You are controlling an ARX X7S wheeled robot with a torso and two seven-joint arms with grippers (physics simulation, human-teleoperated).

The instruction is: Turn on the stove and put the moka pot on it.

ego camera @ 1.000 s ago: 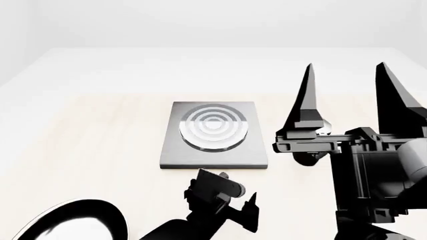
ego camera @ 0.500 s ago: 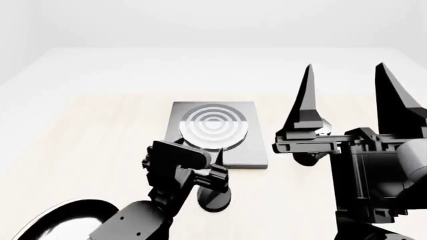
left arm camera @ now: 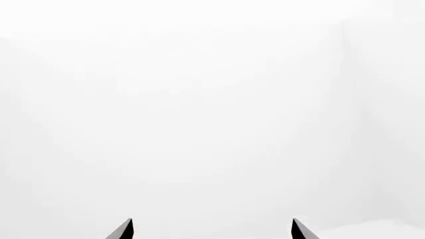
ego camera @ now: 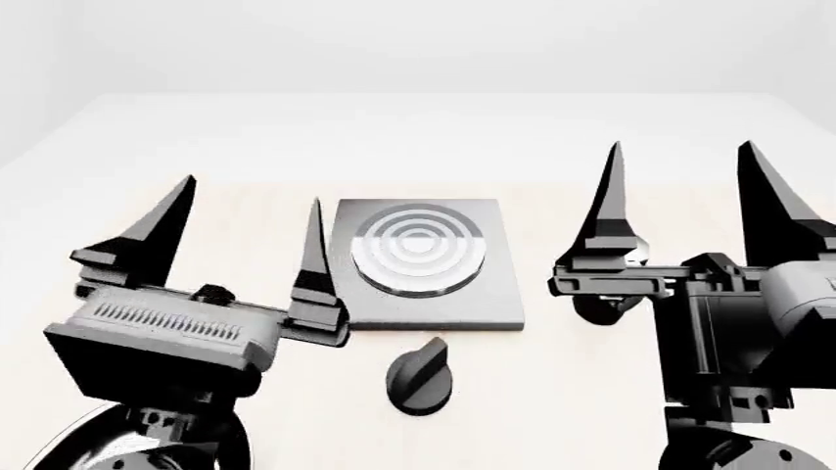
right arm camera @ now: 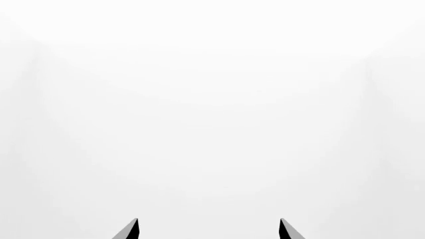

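Observation:
The stove point(ego camera: 418, 259) is a flat dark-grey plate with burner rings at the table's middle. Its small black knob point(ego camera: 420, 375) lies just in front of it, uncovered. My left gripper point(ego camera: 253, 191) is raised left of the stove, fingers pointing up, open and empty. My right gripper point(ego camera: 680, 147) is raised right of the stove, open and empty. The moka pot point(ego camera: 596, 311) is mostly hidden behind the right gripper's inner finger; only a dark base part and a bit of the shiny upper part show. The left wrist view shows only its fingertips point(left arm camera: 126, 230) against white, and so does the right wrist view point(right arm camera: 131, 230).
A black frying pan point(ego camera: 66, 446) lies at the near left corner, partly hidden under my left arm. The pale table point(ego camera: 170, 147) ends just behind the stove. White walls stand beyond it.
My left gripper has left the knob, risen and swung left, and now points upward with its jaws open. The knob is uncovered. My right gripper has shifted slightly.

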